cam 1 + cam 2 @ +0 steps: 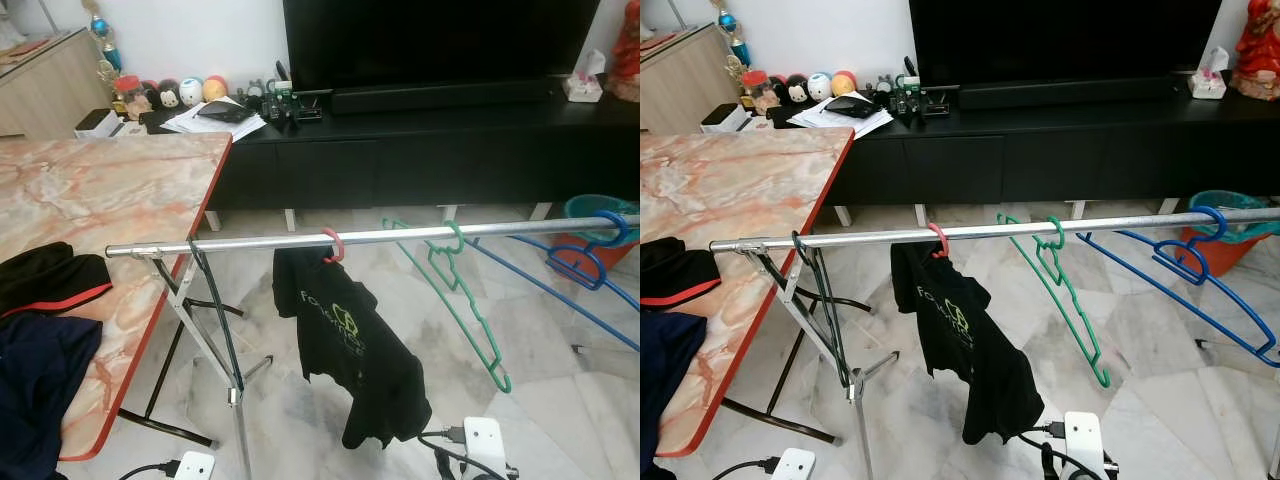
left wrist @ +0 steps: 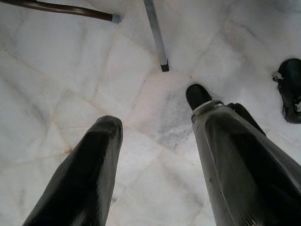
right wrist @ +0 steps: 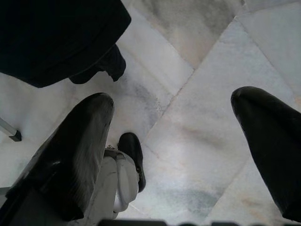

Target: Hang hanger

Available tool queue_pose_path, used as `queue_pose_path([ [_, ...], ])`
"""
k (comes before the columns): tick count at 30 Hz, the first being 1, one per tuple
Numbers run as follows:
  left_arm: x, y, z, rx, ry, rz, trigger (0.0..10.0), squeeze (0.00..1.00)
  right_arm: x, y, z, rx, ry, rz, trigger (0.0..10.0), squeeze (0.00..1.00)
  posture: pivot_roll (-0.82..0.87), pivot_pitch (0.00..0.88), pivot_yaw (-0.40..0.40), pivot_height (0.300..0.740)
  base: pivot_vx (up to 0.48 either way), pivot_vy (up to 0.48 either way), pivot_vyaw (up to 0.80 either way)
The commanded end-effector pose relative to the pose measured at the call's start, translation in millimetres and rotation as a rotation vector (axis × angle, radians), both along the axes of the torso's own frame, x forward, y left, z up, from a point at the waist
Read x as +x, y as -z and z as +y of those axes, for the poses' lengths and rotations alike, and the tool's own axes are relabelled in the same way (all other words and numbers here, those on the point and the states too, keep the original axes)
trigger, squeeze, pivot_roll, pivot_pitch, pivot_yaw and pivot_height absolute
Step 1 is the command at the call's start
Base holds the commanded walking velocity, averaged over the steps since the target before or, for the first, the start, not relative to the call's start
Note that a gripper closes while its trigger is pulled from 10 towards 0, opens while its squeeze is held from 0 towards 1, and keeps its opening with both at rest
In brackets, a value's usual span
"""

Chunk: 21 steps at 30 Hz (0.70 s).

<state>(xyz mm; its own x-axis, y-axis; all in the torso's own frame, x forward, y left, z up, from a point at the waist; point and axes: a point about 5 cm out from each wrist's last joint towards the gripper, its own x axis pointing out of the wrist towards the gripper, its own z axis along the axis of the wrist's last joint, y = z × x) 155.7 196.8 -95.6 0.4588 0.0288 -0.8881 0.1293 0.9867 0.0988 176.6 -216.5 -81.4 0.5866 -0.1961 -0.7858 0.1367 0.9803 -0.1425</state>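
A silver clothes rail (image 1: pixel 400 236) crosses in front of me. On it hang a black T-shirt (image 1: pixel 345 340) on a red hanger (image 1: pixel 333 243), an empty green hanger (image 1: pixel 462 300) and a blue hanger (image 1: pixel 590 255) at the right. A thin dark hanger (image 1: pixel 215 310) hangs near the rail's left end. Both arms hang low below the rail. My left gripper (image 2: pixel 155 155) is open over the marble floor, with nothing between its fingers (image 2: pixel 84 174). My right gripper (image 3: pixel 188 141) is open too and holds nothing; the shirt's hem (image 3: pixel 56 37) hangs close beside it.
A marble-patterned table (image 1: pixel 110 190) stands at the left with dark clothes (image 1: pixel 40 330) piled on it. Behind the rail are a black TV cabinet (image 1: pixel 420 150) and a teal bin (image 1: pixel 600 212) at the right. The rack's folding legs (image 1: pixel 235 400) stand on the floor.
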Motion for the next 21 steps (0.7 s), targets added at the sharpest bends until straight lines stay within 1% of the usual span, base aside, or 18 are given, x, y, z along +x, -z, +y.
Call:
queue_pose_path([
  [1,-0.8,0,1.7,0.007,-0.031,0.01,10.0,0.0,0.8,0,0.4,0.006,0.011,-0.002,10.0,0.0,-0.21,0.0,0.105,0.74,0.0,0.0,0.0],
  [3,-0.8,0,0.9,0.005,-0.048,0.007,10.0,0.0,1.8,-1,-0.3,0.001,-0.001,0.001,10.0,0.0,-0.2,0.0,0.091,0.74,0.0,0.0,0.0],
  [4,-1.1,1,-0.4,0.002,-0.059,0.006,10.0,0.0,1.8,-1,-1.5,-0.001,-0.005,0.003,10.0,0.0,-0.17,0.0,0.071,0.74,0.0,0.0,0.0],
  [5,-1.1,1,-0.4,0.002,-0.059,0.006,10.0,0.0,1.8,-1,-1.5,-0.001,-0.005,0.003,10.0,0.0,-0.17,0.0,0.071,0.74,0.0,0.0,0.0],
  [6,-1.8,1,-1.5,0.001,-0.079,0.004,10.0,0.0,2.4,-1,-2.6,-0.004,-0.011,0.01,10.0,0.0,-0.14,0.0,0.046,0.74,0.0,0.0,0.0],
  [7,-2.0,1,-1.7,0.001,-0.085,0.003,10.0,0.0,2.6,-1,-2.8,-0.005,-0.013,0.012,10.0,0.0,-0.14,0.0,0.046,0.74,0.0,0.0,0.0],
  [8,-3.0,2,-3.3,-0.007,-0.113,-0.001,10.0,0.0,4.8,-2,-3.4,-0.014,-0.037,0.016,10.0,0.0,-0.11,0.0,0.013,0.74,0.0,0.0,0.0],
  [10,-4.6,3,-4.8,-0.009,-0.134,0.001,10.0,0.0,6.6,-3,-4.5,-0.021,-0.052,0.017,10.0,0.0,-0.08,0.0,-0.007,0.74,0.0,0.0,0.0],
  [12,-9.1,5,-7.2,-0.013,-0.17,0.008,10.0,0.0,7.3,-4,-5.7,-0.027,-0.059,0.017,10.0,0.0,-0.05,0.0,-0.046,0.74,0.0,0.0,0.0],
  [14,-12.0,6,-7.8,-0.009,-0.187,0.015,10.0,0.0,8.7,-5,-5.8,-0.029,-0.061,0.013,10.0,0.0,-0.04,0.0,-0.05,0.74,0.0,0.0,0.0],
  [16,-17.6,8,-9.0,-0.009,-0.206,0.026,10.0,0.0,6.8,-4,-7.5,-0.032,-0.065,0.013,10.0,0.0,-0.01,0.0,-0.08,0.74,0.0,0.0,0.0],
  [21,-24.5,10,-7.0,-0.001,-0.245,0.036,10.0,0.0,8.9,-5,-6.9,-0.04,-0.095,0.013,10.0,0.0,-0.01,0.0,-0.085,0.74,0.0,0.0,0.0],
])
